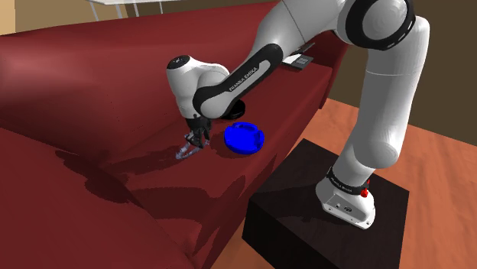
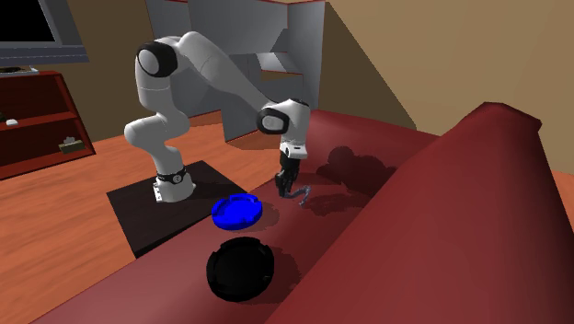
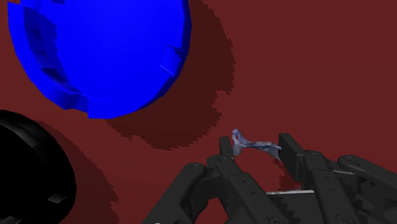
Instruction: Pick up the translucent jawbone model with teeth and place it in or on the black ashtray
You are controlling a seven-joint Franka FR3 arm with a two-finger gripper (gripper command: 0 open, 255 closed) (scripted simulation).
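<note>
The small translucent jawbone model [image 3: 254, 145] lies on the red sofa seat, bluish-white with a hint of red. My black gripper [image 3: 257, 150] is shut on it, one finger on each side. From the shoulder view the gripper [image 1: 197, 139] points down at the seat with the jawbone model [image 1: 186, 149] at its tips. The black ashtray [image 2: 239, 269] rests on the seat beyond a blue round dish [image 2: 237, 212], away from the gripper [image 2: 287, 184]. In the wrist view the black ashtray [image 3: 25, 172] sits beside the blue dish [image 3: 95, 51].
The blue dish [image 1: 244, 137] lies just right of the gripper in the shoulder view. The sofa backrest [image 2: 478, 212] rises along the second exterior view's right. A flat grey object [image 1: 298, 59] lies on the sofa's far end. My black stand [image 1: 329, 214] adjoins the seat edge.
</note>
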